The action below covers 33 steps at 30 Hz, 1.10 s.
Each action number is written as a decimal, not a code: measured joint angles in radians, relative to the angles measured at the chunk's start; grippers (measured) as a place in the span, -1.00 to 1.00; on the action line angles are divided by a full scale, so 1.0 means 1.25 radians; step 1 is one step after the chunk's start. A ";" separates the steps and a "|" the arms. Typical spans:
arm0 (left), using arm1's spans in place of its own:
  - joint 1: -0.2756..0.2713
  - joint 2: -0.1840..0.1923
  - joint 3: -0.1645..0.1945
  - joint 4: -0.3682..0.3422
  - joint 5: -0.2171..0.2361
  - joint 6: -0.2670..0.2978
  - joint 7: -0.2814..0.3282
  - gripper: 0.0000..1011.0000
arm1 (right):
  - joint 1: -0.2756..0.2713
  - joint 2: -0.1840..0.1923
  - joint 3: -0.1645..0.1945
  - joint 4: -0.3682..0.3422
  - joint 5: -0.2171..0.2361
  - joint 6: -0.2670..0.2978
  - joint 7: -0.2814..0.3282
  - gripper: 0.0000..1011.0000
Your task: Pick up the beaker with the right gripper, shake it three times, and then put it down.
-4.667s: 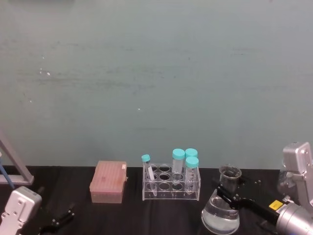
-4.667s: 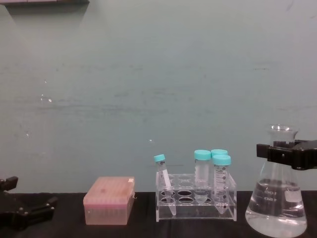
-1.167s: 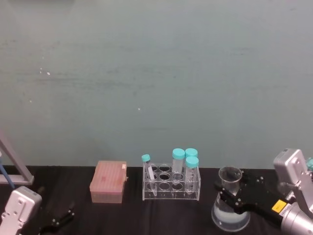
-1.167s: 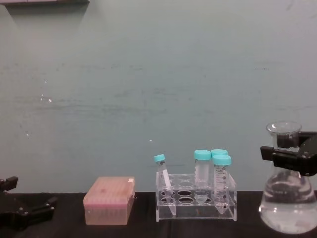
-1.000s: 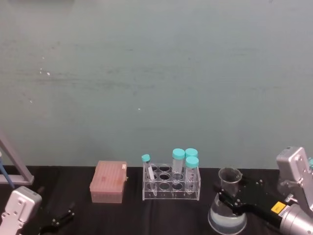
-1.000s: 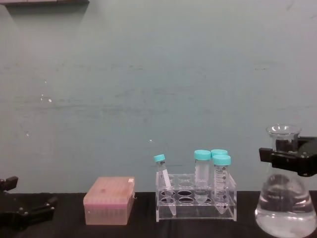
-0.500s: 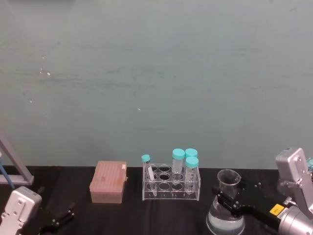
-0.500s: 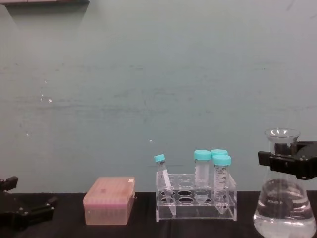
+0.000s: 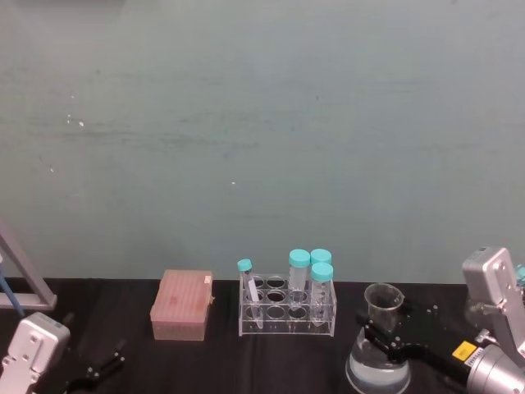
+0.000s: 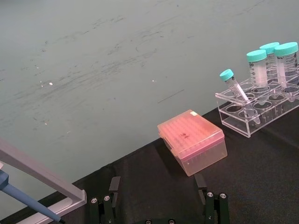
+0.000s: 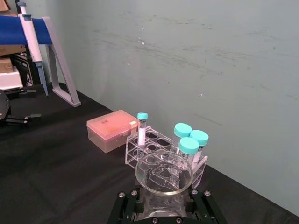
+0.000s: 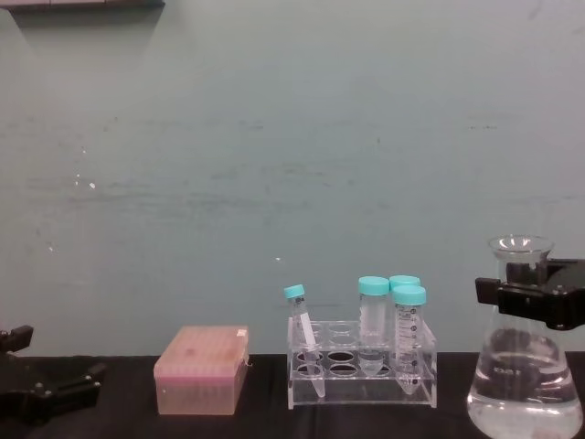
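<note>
The beaker (image 9: 378, 366) is a clear conical flask holding clear liquid, at the table's right front and to the right of the tube rack. My right gripper (image 9: 376, 331) is shut on its neck, just under the flared rim. From the side, the black jaws (image 12: 517, 295) clamp the neck of the upright beaker (image 12: 521, 389). Its base is low by the table, and I cannot tell if it touches. The right wrist view looks down onto the beaker's rim (image 11: 164, 172) between the gripper (image 11: 163, 208) fingers. My left gripper (image 9: 98, 369) rests open at the front left.
A clear tube rack (image 9: 287, 310) with teal-capped tubes stands at the table's middle, close to the left of the beaker. A pink tip box (image 9: 182, 304) sits left of the rack. A pipette stand (image 9: 23, 283) is at the far left, against a teal wall.
Over the last second the beaker, held in my right gripper, came down and shifted slightly left. It has hardly moved in the last half second. The left arm stayed still.
</note>
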<state>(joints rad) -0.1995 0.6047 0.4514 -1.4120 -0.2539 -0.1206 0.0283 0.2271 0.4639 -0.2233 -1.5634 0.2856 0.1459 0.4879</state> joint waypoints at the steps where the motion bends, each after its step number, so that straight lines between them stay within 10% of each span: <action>1: 0.000 0.000 0.000 0.000 0.000 0.000 0.000 0.98 | 0.000 0.000 0.000 0.000 0.000 0.000 0.000 -0.10; 33: 0.000 0.000 0.000 0.000 0.000 0.000 0.000 0.98 | 0.076 -0.041 -0.044 0.161 0.074 -0.076 -0.031 -0.10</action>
<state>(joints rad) -0.1995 0.6047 0.4514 -1.4120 -0.2540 -0.1206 0.0283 0.3217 0.4122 -0.2782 -1.3618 0.3775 0.0504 0.4497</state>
